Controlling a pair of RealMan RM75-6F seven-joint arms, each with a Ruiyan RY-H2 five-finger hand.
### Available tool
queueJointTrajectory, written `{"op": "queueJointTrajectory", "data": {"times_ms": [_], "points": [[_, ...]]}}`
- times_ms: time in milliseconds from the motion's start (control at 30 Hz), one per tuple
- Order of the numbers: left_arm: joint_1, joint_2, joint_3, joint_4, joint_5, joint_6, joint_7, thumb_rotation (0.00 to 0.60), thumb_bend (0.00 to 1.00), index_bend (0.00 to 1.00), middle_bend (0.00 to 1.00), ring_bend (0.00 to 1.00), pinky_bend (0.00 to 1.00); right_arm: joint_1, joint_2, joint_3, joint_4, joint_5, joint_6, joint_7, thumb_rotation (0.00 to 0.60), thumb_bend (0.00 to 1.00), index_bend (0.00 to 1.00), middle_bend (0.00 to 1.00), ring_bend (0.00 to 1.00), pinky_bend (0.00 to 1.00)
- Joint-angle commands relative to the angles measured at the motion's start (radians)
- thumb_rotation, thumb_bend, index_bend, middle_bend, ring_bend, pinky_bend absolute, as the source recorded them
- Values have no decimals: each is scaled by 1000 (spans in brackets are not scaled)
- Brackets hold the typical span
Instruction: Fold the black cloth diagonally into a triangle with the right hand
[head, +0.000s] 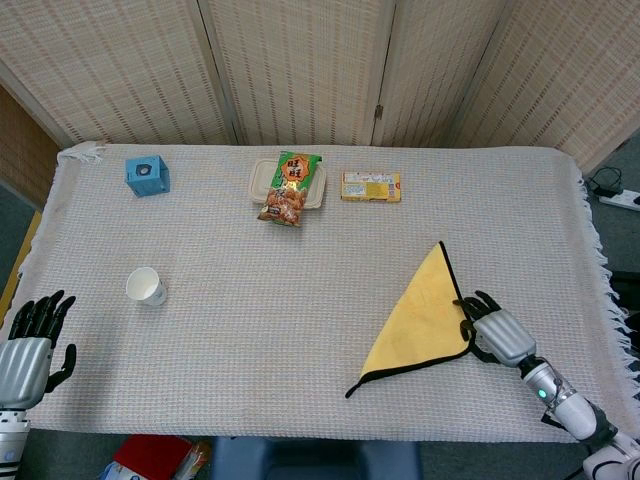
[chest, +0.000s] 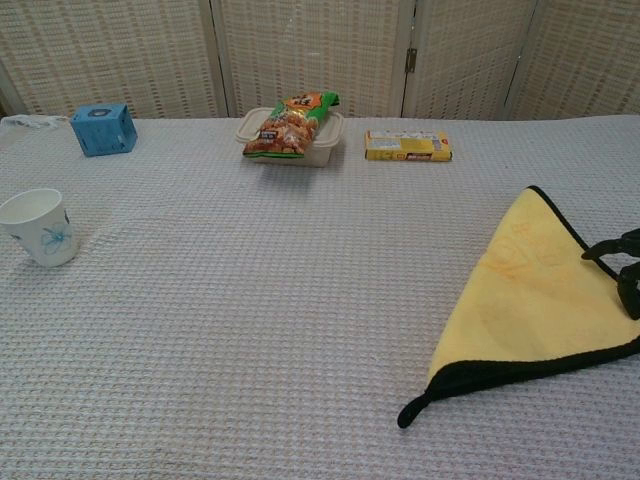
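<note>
Right hand (head: 494, 333), mostly cropped in chest view, fingers (chest: 612, 247) spread at the yellow-faced, black-edged cloth (head: 422, 313) triangle's 3 o'clock corner; grip unclear.

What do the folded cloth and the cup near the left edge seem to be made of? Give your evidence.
Folded cloth: probably soft microfibre fabric, matte yellow face with black edging, lying limp and flat.
Cup: probably paper, matte white, thin rim, with a printed blue flower in the chest view.

Yellow cloth (head: 420, 314), black-edged; blue box (head: 147, 175)
</note>
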Motion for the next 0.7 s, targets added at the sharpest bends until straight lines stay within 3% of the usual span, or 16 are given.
{"op": "queueJointTrajectory", "data": {"times_ms": [33, 133, 200, 367, 533, 600, 700], "points": [[0, -1, 1, 0, 1, -1, -1, 600, 639, 0, 66, 0, 0, 2, 10, 0, -20, 4, -26, 7, 600, 496, 248, 32, 52, 0], [-1, -1, 1, -1, 3, 1, 2, 600, 637, 0, 65, 0, 0, 4, 13, 4, -36, 5, -40, 0, 600, 496, 51, 2, 38, 0], [1, 0, 2, -3, 5, 5, 0, 600, 637, 0, 65, 0, 0, 5, 20, 5, -54, 3, -41, 1, 600, 496, 6, 0, 28, 0], [5, 4, 1, -6, 9, 16, -6, 600, 631, 0, 64, 0, 0, -8, 79, 12, -133, -4, 8, 52, 600, 496, 0, 0, 12, 0], [6, 8, 1, -11, 13, 21, -7, 600, 629, 0, 64, 0, 0, -58, 213, 24, -291, -1, 136, 109, 600, 496, 0, 0, 1, 0], [6, 8, 3, -14, 14, 19, -2, 600, 629, 0, 64, 0, 0, -84, 279, 24, -378, 13, 168, 87, 600, 496, 0, 0, 0, 0], [5, 7, 8, -23, 18, 14, 8, 600, 628, 0, 64, 0, 0, -143, 398, 16, -557, 67, 203, -60, 600, 496, 0, 0, 0, 0]]}}
